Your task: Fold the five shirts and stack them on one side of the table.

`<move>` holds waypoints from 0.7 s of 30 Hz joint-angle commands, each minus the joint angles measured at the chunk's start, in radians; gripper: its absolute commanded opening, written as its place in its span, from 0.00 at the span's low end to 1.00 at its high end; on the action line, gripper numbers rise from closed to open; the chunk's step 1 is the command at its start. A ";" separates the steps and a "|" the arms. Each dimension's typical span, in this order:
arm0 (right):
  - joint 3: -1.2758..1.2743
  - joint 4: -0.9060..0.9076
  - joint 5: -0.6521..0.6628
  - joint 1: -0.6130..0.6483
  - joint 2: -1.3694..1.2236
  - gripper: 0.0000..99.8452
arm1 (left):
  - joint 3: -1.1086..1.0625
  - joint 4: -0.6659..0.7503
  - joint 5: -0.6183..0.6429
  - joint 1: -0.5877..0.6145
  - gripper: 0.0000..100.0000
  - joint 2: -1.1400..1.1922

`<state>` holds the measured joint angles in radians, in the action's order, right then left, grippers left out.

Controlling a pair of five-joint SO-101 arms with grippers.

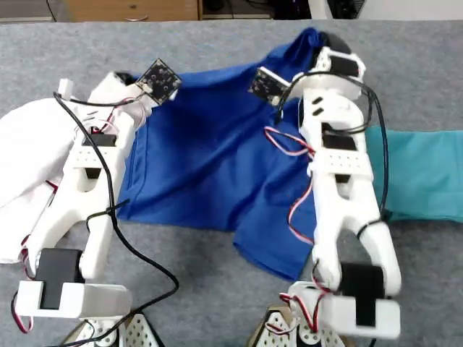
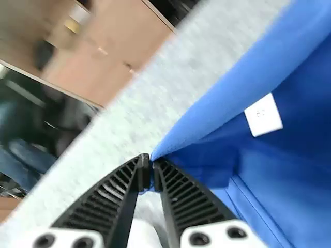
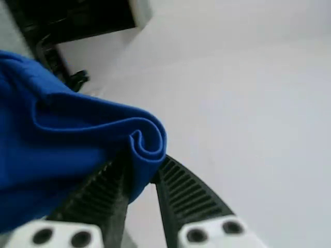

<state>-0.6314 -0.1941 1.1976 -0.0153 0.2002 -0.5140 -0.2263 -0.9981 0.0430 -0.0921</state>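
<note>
We are pinching the blue shirt [image 1: 202, 163] along its far edge, left gripper [image 2: 150, 165] closed on a corner, right gripper [image 3: 142, 163] closed on a bunched fold. The cloth is trailing back toward our bases.

Table [image 1: 217, 50]: grey, felt-like top spanning the high view. Bare grey shows beyond the blue shirt's far edge and in front of its near hem.
Blue shirt [image 1: 210, 159]: spread open and rumpled over the middle of the table, with one part trailing toward the near edge.
White shirt [image 1: 29, 144]: just left of the blue shirt, loosely bunched. Whether the two touch cannot be told.
Teal shirt [image 1: 423, 173]: right of the blue shirt, lying flat and running off the view's right edge.
</note>
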 commanded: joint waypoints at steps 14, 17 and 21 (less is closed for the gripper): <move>-0.031 0.867 0.003 -0.039 0.545 0.00 | 0.454 -1.022 -0.044 0.061 0.02 -0.007; -0.031 1.007 0.003 -0.039 0.619 0.00 | 0.454 -1.097 -0.091 0.087 0.02 -0.002; -0.036 1.171 0.003 -0.039 0.710 0.00 | 0.454 -1.168 -0.104 0.120 0.02 -0.002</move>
<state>-0.6682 0.8815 1.1976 -0.0338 0.8401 -0.1135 -1.3495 -1.0902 0.1366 -0.0875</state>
